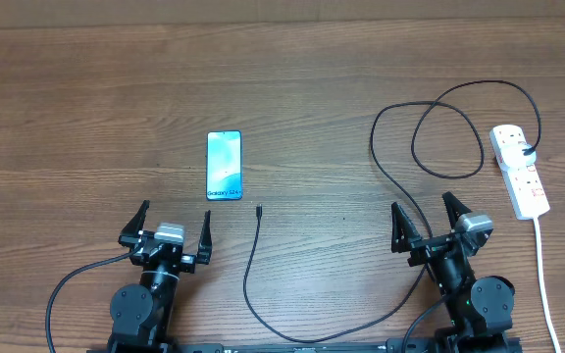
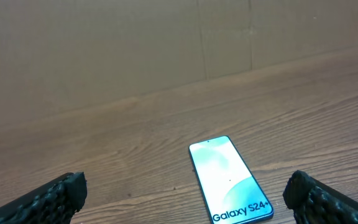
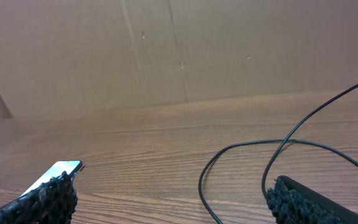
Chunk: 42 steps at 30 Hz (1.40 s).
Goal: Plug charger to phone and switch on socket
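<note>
Ideally, open right gripper (image 1: pixel 422 208) pinches thin black charger cable (image 1: pixel 259 214) behind its mid-frame tip; open left gripper (image 1: pixel 175 218) steadies slim teal-screened phone (image 1: pixel 224 165).

- Overhead: fixed high, looks straight down, most of the table (image 1: pixel 292 59) in frame, far out.
- Left wrist: low over the tabletop, faces forward to the back wall (image 2: pixel 135 50); phone (image 2: pixel 230 180) close up.
- Right wrist: same low forward angle, cable (image 3: pixel 284 142) loops just ahead.
- Overlap: phone shows in all three; right wrist catches only its corner, lower left. Cable shows in overhead and right wrist.
</note>
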### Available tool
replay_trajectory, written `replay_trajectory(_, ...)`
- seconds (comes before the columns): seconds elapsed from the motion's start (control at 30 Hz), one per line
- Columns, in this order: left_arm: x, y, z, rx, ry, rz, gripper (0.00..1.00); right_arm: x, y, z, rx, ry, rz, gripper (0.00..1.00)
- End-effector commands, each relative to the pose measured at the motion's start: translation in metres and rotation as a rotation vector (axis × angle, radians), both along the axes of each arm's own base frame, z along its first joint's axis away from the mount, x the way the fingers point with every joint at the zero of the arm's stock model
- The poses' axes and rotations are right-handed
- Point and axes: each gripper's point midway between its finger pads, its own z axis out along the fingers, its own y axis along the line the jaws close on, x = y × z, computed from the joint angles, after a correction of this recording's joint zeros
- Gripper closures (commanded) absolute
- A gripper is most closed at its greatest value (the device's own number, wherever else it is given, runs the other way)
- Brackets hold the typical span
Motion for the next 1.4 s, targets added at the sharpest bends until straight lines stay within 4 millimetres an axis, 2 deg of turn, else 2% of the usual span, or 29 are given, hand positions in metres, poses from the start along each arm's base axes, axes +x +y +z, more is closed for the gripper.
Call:
replay_trajectory(0.0, 0.000, 0.000, 0.000, 0.010, -0.007, -0.003, 0.00, 0.000, 0.000, -0.002, -0.004, -0.005, -0.004, 0.00)
replay_trajectory(1.13, 0.000, -0.001, 0.001, 0.009, -0.008, -0.009, 0.00, 0.000, 0.000, 0.000, -0.002, -0.012, 0.000, 0.00)
replay_trajectory(1.37, 0.000, -0.001, 0.000, 0.009, -0.007, -0.010, 0.00, -0.006, 0.020, 0.001, 0.003, -0.015, 0.119, 0.00)
